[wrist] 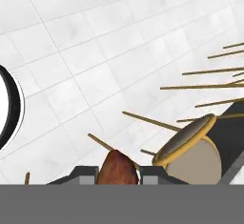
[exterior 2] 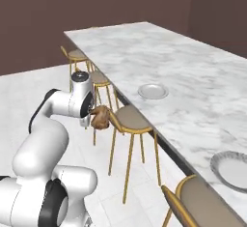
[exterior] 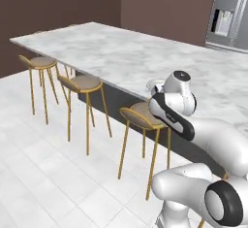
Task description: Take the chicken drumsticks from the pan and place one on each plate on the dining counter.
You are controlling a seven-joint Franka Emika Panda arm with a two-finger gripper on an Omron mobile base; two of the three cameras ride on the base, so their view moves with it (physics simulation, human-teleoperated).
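— What sort of place is this?
— A home kitchen with a dining island. A long white marble counter (exterior 2: 193,71) with grey veins sits on a dark base.
— What else says kitchen?
— Gold-legged stools (exterior: 85,84) with round tan seats line its near side, and shallow white plates (exterior 2: 153,92) sit on the slab. A steel refrigerator (exterior: 230,13) stands in the far corner.
— And the room itself?
— White tiled floor (exterior: 43,173), plain brown walls (exterior 2: 43,18).

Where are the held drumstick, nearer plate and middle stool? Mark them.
drumstick (exterior 2: 100,117), right base view, its brown body.
nearer plate (exterior 2: 235,170), right base view, its flat centre.
middle stool (exterior 2: 131,118), right base view, its seat.
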